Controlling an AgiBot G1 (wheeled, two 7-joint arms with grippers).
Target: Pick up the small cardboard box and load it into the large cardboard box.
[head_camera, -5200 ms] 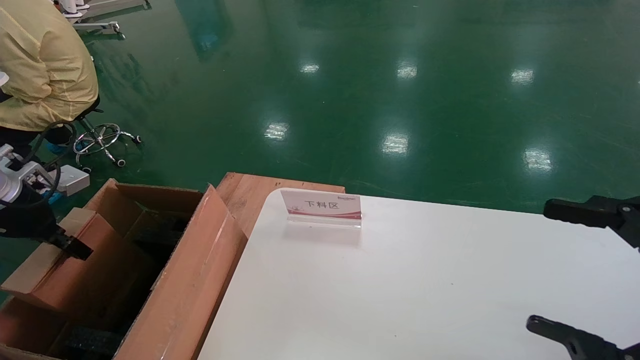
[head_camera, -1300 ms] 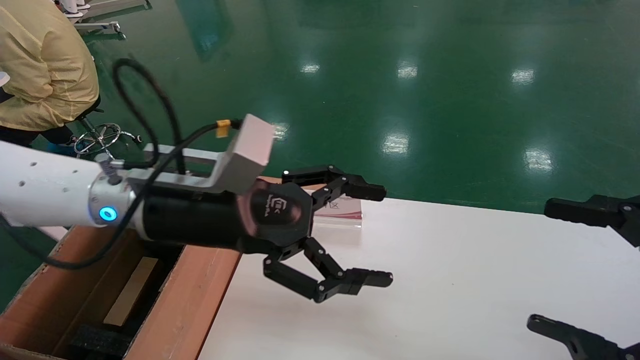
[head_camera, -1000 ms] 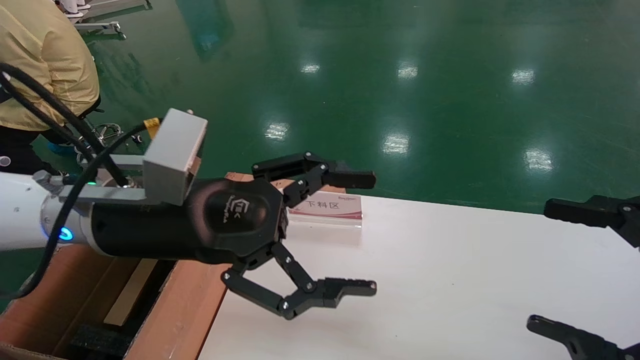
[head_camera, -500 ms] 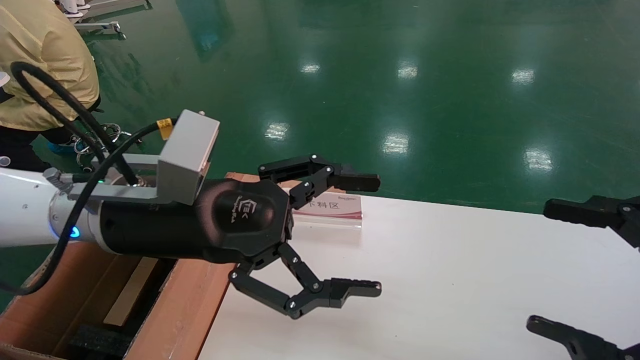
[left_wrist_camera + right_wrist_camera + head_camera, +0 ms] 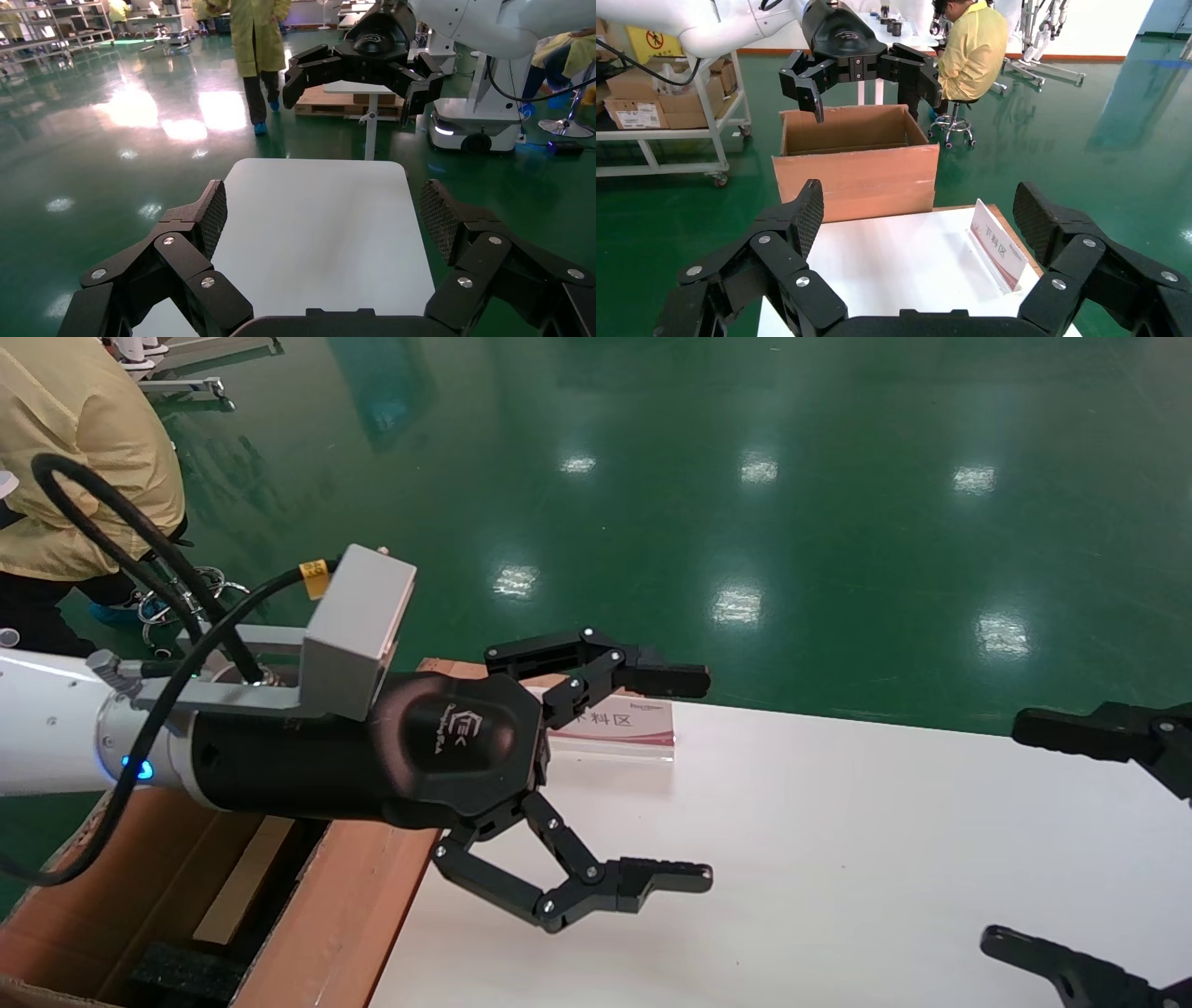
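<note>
Above the table [image 5: 838,822] edge beside the large cardboard box [image 5: 345,905], the left gripper [image 5: 666,780] hovers empty, fingers apart; loading looks done, withdrawal next.

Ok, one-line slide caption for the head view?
Open, empty left gripper above the white table, beside the large brown corrugated cardboard box; open right gripper at table's edge.

The left arm is stretched out level from the left, its white forearm and black wrist reaching over the white table's [image 5: 838,822] left edge, and the left gripper [image 5: 694,775] is held with its fingers spread wide and nothing between them. The right gripper [image 5: 1052,840] is held at the table's right edge, its two fingers likewise wide apart and empty.
</note>
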